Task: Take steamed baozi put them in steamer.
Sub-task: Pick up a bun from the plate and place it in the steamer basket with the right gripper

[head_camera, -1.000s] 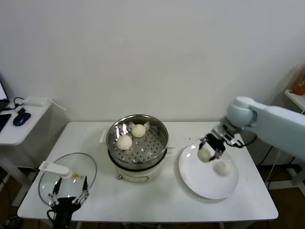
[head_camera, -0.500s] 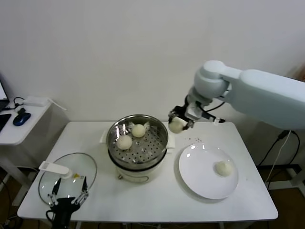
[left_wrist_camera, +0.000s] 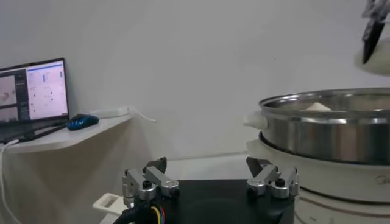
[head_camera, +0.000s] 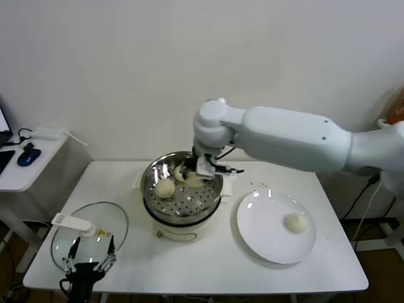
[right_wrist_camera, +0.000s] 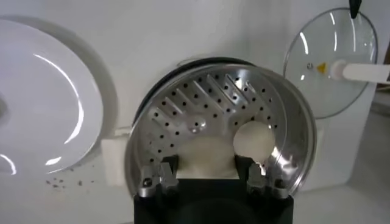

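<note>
Holding: our right gripper (head_camera: 193, 176) is clamped on a steamed baozi (right_wrist_camera: 206, 157), one finger (right_wrist_camera: 159, 177) pressed to each side of it.
Right gripper position: above the steamer's rim, toward the back of the basket, our long white arm reaching across from the right.
Held bun: cream-white and smooth, partly hidden between the fingers in the head view; it does not rest on the perforated floor.
Other buns in steamer: one round bun (head_camera: 165, 188) sits on the perforated steel floor, toward the robot's left; a further bun (head_camera: 180, 173) shows only partly, just beside our gripper.
Bun on plate: one bun (head_camera: 295, 222) lies on the white plate (head_camera: 265, 243), to the right of the steamer.
Steamer: shiny steel basket on a white pot base, at the middle of the white table (head_camera: 208, 265).
Left gripper (left_wrist_camera: 210, 180): parked low at the table's front left corner, fingers apart, holding nothing.
Glass lid (head_camera: 88, 233): flat on the table, by our left gripper.
</note>
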Robot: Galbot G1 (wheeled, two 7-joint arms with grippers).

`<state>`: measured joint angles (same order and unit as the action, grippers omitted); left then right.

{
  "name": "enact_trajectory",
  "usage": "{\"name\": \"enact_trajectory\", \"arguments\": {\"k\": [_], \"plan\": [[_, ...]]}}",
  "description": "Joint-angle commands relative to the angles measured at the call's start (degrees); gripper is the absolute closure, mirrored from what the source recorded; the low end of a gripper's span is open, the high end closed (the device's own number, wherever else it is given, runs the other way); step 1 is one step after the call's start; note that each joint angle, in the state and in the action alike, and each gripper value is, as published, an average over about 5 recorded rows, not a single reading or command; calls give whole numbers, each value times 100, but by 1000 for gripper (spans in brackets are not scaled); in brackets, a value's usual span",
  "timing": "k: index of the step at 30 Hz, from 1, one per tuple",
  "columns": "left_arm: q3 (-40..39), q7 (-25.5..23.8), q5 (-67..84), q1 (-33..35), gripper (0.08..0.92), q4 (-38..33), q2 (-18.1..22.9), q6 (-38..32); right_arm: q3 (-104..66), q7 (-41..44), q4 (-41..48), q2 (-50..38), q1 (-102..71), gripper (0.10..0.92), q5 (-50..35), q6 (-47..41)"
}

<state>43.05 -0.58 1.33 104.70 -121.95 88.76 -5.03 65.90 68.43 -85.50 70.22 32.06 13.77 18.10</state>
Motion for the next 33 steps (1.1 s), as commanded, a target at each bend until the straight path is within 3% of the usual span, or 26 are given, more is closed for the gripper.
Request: {"name": "enact_trajectory", "arguments": {"k": [1, 33], "plan": [[16, -4, 3, -20, 177, 25, 2, 19, -60, 18, 552, 780, -625, 394, 424, 274], [-18, -3, -25, -39, 177, 135, 40, -7, 23, 251, 591, 804, -831, 387, 235, 287]]}}
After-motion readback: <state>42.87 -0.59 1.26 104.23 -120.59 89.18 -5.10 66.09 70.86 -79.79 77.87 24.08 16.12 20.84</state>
